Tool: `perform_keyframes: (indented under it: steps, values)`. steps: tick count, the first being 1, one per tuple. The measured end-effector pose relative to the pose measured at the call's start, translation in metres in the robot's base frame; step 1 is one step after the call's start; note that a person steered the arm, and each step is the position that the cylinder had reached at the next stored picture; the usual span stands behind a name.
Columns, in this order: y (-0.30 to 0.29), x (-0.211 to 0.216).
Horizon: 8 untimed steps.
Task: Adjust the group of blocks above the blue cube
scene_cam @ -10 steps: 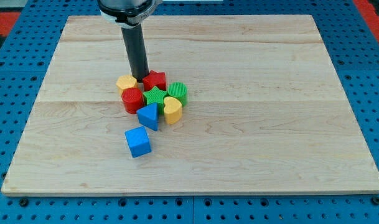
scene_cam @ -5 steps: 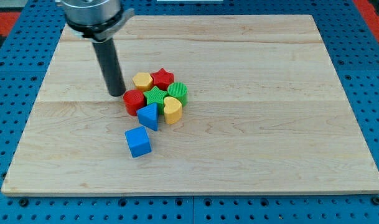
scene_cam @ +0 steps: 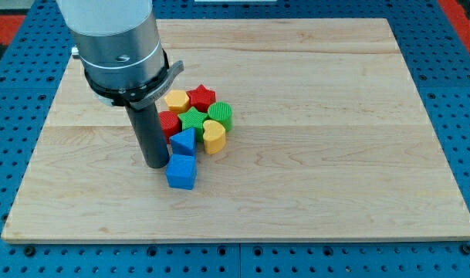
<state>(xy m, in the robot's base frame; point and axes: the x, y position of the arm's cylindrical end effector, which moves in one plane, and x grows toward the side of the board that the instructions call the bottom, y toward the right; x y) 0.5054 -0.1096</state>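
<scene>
The blue cube (scene_cam: 181, 171) sits on the wooden board (scene_cam: 335, 154) below a tight cluster of blocks. The cluster holds a blue triangular block (scene_cam: 184, 142), a yellow heart (scene_cam: 213, 136), a green star (scene_cam: 193, 119), a green round ribbed block (scene_cam: 220, 114), a red star (scene_cam: 201, 97), a yellow block (scene_cam: 177, 100) and a red block (scene_cam: 168, 122), partly hidden by the rod. My tip (scene_cam: 155, 164) rests on the board touching the blue cube's left side, just below-left of the cluster.
The board lies on a blue pegboard surface (scene_cam: 11, 116). The arm's large grey housing (scene_cam: 115, 46) hangs over the board's upper left and hides part of it.
My tip moved from the cluster's left side down toward the view's bottom. The blue cube shifted right, closer under the blue triangular block.
</scene>
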Motion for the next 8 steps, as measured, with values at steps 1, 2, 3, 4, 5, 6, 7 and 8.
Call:
perform_keyframes:
  steps: [1,2,3,4,5,6,7,8]
  values:
    - [0.000,-0.008]
    - [0.000,-0.016]
    - [0.000,-0.022]
    - [0.010,-0.023]
    - [0.013,-0.024]
    - [0.013,-0.027]
    - [0.013,-0.028]
    - [-0.018,-0.029]
